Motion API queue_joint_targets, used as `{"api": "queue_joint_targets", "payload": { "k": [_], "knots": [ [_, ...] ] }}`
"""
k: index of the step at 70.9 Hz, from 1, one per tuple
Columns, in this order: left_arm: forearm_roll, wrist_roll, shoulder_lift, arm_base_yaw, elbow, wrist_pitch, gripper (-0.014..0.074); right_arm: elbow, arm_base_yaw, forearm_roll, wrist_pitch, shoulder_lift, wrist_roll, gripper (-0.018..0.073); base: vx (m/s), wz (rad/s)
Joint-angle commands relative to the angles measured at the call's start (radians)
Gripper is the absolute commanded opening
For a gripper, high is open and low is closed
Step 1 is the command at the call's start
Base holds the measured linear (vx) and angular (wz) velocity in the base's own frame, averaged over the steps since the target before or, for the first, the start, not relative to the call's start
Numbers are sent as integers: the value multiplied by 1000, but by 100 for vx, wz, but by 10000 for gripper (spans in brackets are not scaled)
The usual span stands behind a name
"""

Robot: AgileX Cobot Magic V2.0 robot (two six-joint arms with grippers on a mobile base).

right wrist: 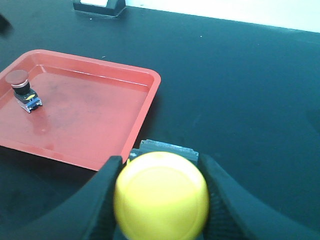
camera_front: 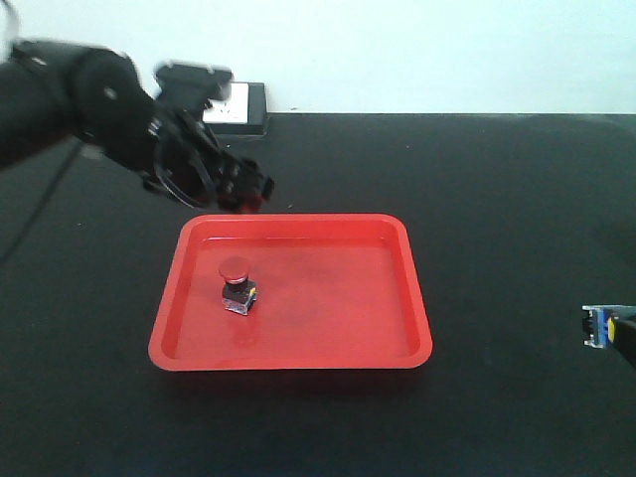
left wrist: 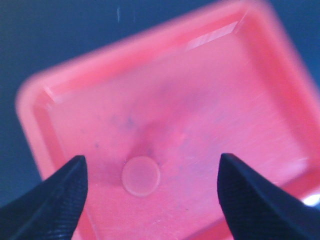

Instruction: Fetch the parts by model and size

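A red-capped push-button switch stands upright on its dark base in the left half of the red tray. My left gripper hovers above the tray's back left corner. In the left wrist view it is open and empty, with the blurred red cap below, between the jaws. My right gripper is shut on the yellow-capped switch, well off the tray's right side. The switch's blue-marked base shows at the exterior view's right edge. The red-capped switch also shows in the right wrist view.
A black and white box stands at the back edge of the black table against the white wall, and shows in the right wrist view too. The left arm reaches in from the upper left.
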Motion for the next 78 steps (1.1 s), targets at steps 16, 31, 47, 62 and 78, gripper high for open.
{"api": "queue_joint_targets", "payload": {
  "k": [16, 31, 47, 62, 78],
  "knots": [
    [4, -13, -362, -2, -16, 0, 524, -29, -3, -5, -73, 4, -10, -8, 0, 0],
    [25, -13, -588, -2, 123, -6, 524, -29, -3, -5, -73, 4, -10, -8, 0, 0],
    [22, -11, -823, -2, 331, -53, 524, -29, -3, -5, -73, 4, -10, -8, 0, 0],
    [22, 28, -1028, -2, 490, -104, 524, -29, -3, -5, -73, 4, -10, -8, 0, 0],
    [6, 145, -1217, -2, 652, -157, 524, -29, -3, -5, -74, 4, -10, -8, 0, 0]
  ]
}}
